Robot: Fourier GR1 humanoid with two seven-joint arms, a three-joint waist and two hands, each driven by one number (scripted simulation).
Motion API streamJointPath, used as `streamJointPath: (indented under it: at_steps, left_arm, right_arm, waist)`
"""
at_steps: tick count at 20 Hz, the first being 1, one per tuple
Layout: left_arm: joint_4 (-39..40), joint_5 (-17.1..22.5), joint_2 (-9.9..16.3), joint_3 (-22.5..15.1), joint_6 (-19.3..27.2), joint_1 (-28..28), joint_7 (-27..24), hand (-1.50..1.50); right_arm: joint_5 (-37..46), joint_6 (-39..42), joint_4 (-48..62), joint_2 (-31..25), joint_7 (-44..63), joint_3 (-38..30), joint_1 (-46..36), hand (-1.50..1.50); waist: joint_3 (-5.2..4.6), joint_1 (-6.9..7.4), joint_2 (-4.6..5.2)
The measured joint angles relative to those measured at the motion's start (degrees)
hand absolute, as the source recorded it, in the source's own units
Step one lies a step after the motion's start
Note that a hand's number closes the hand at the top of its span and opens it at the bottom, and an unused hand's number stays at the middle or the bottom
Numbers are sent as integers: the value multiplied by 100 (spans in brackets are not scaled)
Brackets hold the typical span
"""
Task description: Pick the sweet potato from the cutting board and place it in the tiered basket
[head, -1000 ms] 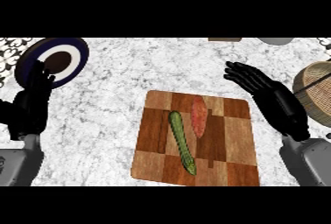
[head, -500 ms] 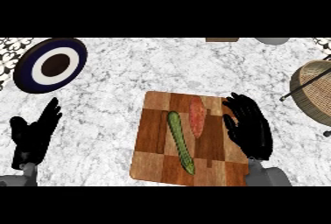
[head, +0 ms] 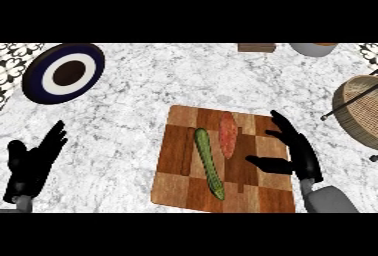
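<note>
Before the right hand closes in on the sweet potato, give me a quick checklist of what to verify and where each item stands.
1. Sweet potato on the cutting board: ok, it lies lengthwise near the board's upper middle.
2. Right hand open for a grasp: ok, fingers straight, thumb pointing toward the sweet potato.
3. Contact with the sweet potato: not ok, the hand is beside it, apart.
4. Neighbor in the way: cannot tell; the cucumber lies close along its left side, maybe touching.
5. Tiered basket reachable: ok by judgement, it sits at the right edge, on the right hand's side.
6. Left hand clear of the board: ok, open at lower left.
</note>
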Motion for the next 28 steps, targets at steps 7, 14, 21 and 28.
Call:
streamJointPath:
  at_steps: [7,14,21,28]
  left_arm:
    - [28,47,12,128,-146,131,-58,0]
    - [97,-70,-110,287,-273,202,-173,0]
    - [20,-215,-231,388,-341,305,-196,0]
    - [34,-357,-319,573,-509,320,-168,0]
  right_arm:
    - [-18,1032,-499,-502,2137,421,-1076,-150]
    - [-94,1611,-506,-265,3552,260,-1877,-150]
    - [-236,2418,-351,-267,4516,50,-2237,-150]
    - [46,2761,-517,-279,4959,-194,-1882,-150]
  waist:
    - [23,-74,1]
    - [39,-120,9]
    - [45,-131,9]
    - [44,-155,10]
